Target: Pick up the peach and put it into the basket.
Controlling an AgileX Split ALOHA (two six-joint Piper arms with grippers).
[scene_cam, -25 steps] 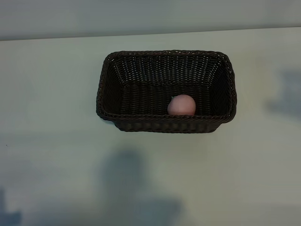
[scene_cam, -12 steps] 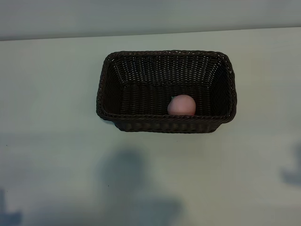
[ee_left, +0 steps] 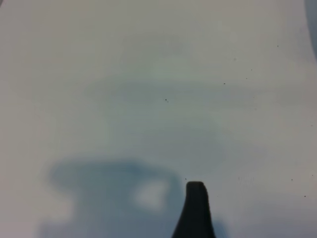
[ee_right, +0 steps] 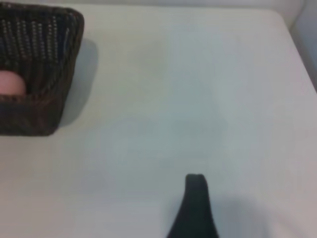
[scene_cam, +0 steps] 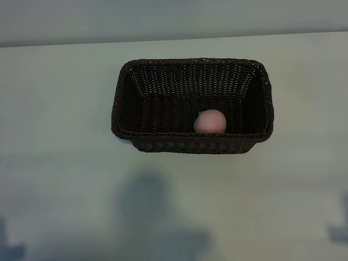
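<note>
My right claw shows one fingertip, bottom centre of its wrist view, over bare table; jaws shut, holding nothing. Its shadow slid from right edge to lower-right corner of the exterior frame, so I'm probably retreating. Left claw parked, shut, empty. Peach sits inside basket, near wall, centre frame. Task looks done.

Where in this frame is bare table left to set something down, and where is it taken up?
The table is bare all round the basket: wide strips on both its sides and a broad stretch in front. Inside, the peach sits against the near wall right of centre; the basket's left half is free.
</note>
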